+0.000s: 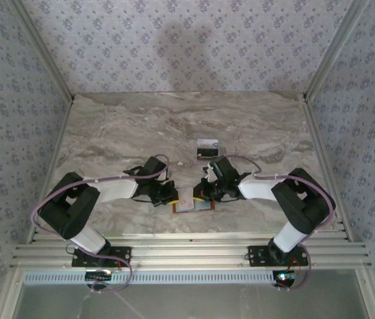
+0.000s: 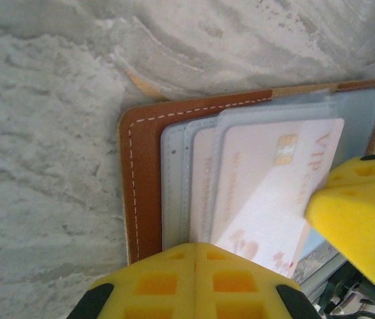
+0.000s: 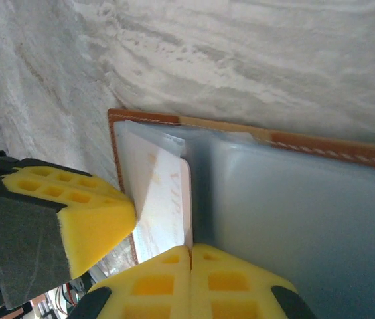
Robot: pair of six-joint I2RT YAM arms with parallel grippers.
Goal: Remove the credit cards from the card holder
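On the table (image 1: 141, 119), card holder (image 1: 192, 206) in front, loose credit cards (image 1: 207, 149) behind.

Reaching inward from both sides, bent and low; holding left gripper (image 1: 165, 195) and right gripper (image 1: 204, 193) fully shut, tips facing, just apart.

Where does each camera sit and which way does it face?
Top external: high behind, looking down at the table; left arm and right arm show.
Left wrist: looks down at the card holder; left fingers show.
Right wrist: looks down at it too; right fingers show.
Both wrist views share the VIP card.
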